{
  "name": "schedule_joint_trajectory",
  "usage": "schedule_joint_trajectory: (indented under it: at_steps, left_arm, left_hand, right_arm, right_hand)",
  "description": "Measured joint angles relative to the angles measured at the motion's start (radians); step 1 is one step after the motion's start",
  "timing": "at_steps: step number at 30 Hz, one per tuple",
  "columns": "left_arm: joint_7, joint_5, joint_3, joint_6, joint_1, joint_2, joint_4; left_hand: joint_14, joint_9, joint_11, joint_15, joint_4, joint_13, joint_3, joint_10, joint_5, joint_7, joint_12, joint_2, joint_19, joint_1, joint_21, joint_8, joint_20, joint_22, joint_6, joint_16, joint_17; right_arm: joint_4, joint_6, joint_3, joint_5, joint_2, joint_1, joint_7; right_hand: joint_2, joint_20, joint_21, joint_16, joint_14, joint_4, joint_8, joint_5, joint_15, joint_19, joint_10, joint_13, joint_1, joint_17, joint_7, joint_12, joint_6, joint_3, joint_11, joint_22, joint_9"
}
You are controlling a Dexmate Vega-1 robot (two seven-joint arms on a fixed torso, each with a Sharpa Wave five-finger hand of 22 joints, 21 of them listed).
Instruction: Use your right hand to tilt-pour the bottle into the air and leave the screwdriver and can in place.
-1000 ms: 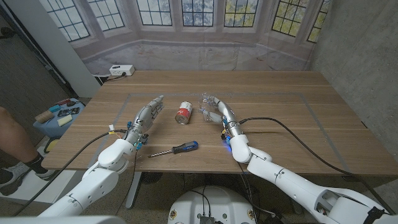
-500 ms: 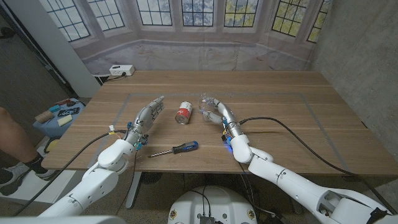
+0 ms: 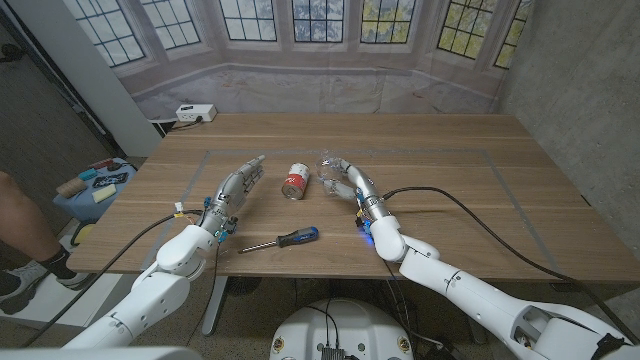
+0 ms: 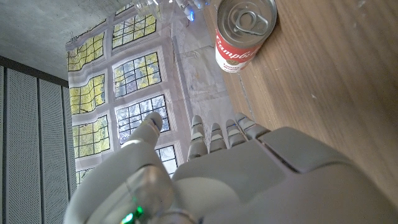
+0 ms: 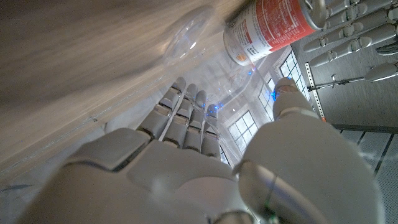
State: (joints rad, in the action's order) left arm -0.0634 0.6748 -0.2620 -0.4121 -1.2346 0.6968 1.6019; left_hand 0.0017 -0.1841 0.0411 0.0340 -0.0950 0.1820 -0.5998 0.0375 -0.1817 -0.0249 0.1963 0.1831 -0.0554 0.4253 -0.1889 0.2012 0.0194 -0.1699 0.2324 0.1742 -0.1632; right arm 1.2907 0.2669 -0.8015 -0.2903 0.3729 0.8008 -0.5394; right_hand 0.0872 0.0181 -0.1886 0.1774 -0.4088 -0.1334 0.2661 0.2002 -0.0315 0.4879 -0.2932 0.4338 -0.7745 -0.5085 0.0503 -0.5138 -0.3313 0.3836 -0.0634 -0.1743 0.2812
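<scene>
Since a second ago, the right hand (image 3: 345, 180) has crept slightly forward along the table (image 3: 450, 180), while the can (image 3: 295, 182), the screwdriver (image 3: 282, 240) and the left hand (image 3: 235, 188) have stayed put. Clear and nearly colourless, the bottle (image 3: 332, 165) is hard to make out against the wood; it sits just right of the can, at the right hand's fingertips. From the right wrist view its rounded transparent body (image 5: 186, 34) shows beside the can, and nothing can be seen inside it. Whether the fingers (image 5: 180, 118) actually touch it cannot be told; they lie straight and close together with the thumb set apart, clamped on nothing. The can lies on its side, red and white, its pull-tab lid (image 4: 247, 17) sealed. Left of the can, the left hand has its fingers extended, holding nothing. Nearer the robot than the can lies the screwdriver, with a blue and black handle.
</scene>
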Motion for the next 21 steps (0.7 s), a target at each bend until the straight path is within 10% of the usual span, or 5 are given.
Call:
schedule_joint_trajectory:
  at_steps: [21]
  left_arm:
    - [-0.013,0.008,-0.014,0.013,0.023,-0.01,-0.016]
  left_hand:
    - [0.009,-0.005,0.0,0.002,0.0,0.0,0.008,0.0,-0.007,0.007,0.0,0.0,0.0,0.0,-0.004,0.0,0.0,0.0,0.018,0.0,0.0]
  right_arm:
    - [0.008,-0.012,0.004,0.034,0.013,-0.016,0.076]
  right_hand:
    - [0.003,0.017,0.0,0.0,0.075,0.0,-0.019,0.0,0.029,-0.052,0.061,0.005,0.036,0.017,0.02,0.031,0.064,0.0,-0.026,0.0,0.002]
